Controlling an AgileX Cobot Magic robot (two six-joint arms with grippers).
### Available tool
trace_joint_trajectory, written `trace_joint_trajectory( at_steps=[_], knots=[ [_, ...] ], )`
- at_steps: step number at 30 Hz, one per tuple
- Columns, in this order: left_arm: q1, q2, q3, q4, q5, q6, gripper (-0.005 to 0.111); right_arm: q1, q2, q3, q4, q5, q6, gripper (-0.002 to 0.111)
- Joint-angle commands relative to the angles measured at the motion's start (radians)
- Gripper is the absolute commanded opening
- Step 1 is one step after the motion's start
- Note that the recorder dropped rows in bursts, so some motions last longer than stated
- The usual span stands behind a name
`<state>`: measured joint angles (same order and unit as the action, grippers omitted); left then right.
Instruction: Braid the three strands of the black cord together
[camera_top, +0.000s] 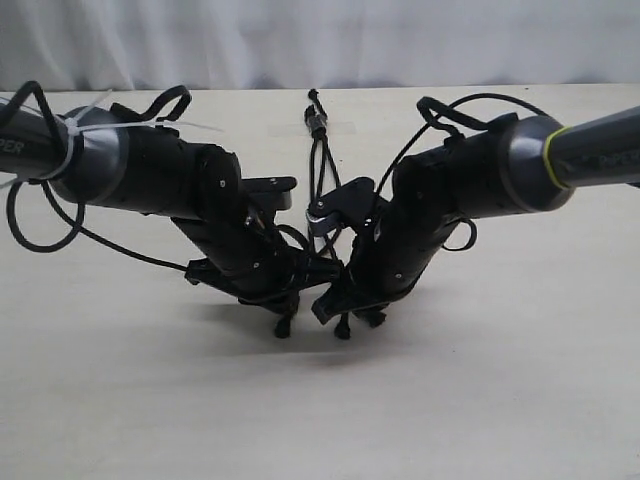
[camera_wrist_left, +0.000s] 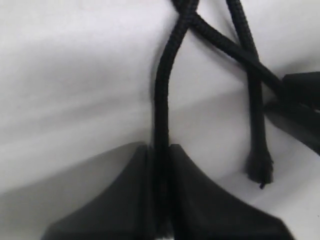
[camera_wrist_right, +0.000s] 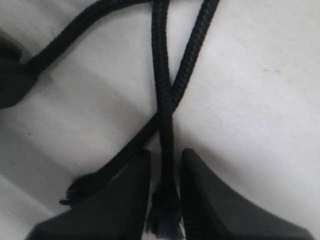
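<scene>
The black cord's knotted end (camera_top: 317, 120) lies at the far middle of the table, and its three strands (camera_top: 322, 170) run toward me between the two arms. My left gripper (camera_top: 284, 322) (camera_wrist_left: 160, 149) is shut on one strand (camera_wrist_left: 161, 100). A second strand crosses it, and a third ends loose in a knobby tip (camera_wrist_left: 259, 167). My right gripper (camera_top: 344, 322) (camera_wrist_right: 165, 156) is slightly open, with a strand's frayed tip (camera_wrist_right: 164, 220) lying between its fingers and thin gaps on both sides. Another strand (camera_wrist_right: 192, 55) passes underneath, and its tip (camera_wrist_right: 75, 190) lies beside the left finger.
The two arms meet tip to tip over the pale table (camera_top: 500, 380), with their glossy cables (camera_top: 40, 235) looping beside them. A patch of clear tape (camera_top: 342, 127) sits by the knotted end. A white curtain (camera_top: 320, 40) hangs behind the table.
</scene>
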<state>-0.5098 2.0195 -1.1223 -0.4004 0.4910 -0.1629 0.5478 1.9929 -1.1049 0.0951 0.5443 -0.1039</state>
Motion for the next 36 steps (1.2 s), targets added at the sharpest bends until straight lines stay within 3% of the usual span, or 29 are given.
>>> trace_joint_trajectory(
  at_steps=[1, 4, 9, 11, 15, 19, 28, 36],
  knots=[
    [0.022, -0.048, 0.003, 0.002, 0.026, -0.011, 0.009, -0.005, -0.033, 0.02, 0.0, 0.042, 0.014, 0.036],
    [0.063, -0.116, 0.003, 0.054, 0.067, -0.011, 0.009, -0.04, -0.095, 0.02, 0.003, 0.077, 0.022, 0.041],
    [0.189, -0.269, 0.003, 0.181, 0.219, -0.011, 0.009, -0.179, -0.215, 0.02, 0.003, 0.239, 0.022, 0.04],
    [0.246, -0.337, 0.003, 0.255, 0.303, -0.011, 0.009, -0.222, -0.266, 0.024, 0.003, 0.3, 0.034, 0.034],
    [0.318, -0.483, 0.046, 0.307, 0.425, -0.003, 0.009, -0.26, -0.411, 0.094, 0.003, 0.328, 0.048, 0.005],
    [0.323, -0.665, 0.118, 0.306, 0.523, 0.042, 0.009, -0.26, -0.59, 0.2, 0.003, 0.312, 0.11, 0.004],
    [0.323, -1.219, 0.35, 0.307, 0.291, 0.028, 0.009, -0.26, -1.005, 0.408, 0.001, 0.2, 0.148, 0.004],
    [0.323, -1.521, 0.511, 0.342, 0.126, 0.031, 0.009, -0.26, -1.337, 0.618, -0.006, -0.041, 0.148, 0.004]
  ],
)
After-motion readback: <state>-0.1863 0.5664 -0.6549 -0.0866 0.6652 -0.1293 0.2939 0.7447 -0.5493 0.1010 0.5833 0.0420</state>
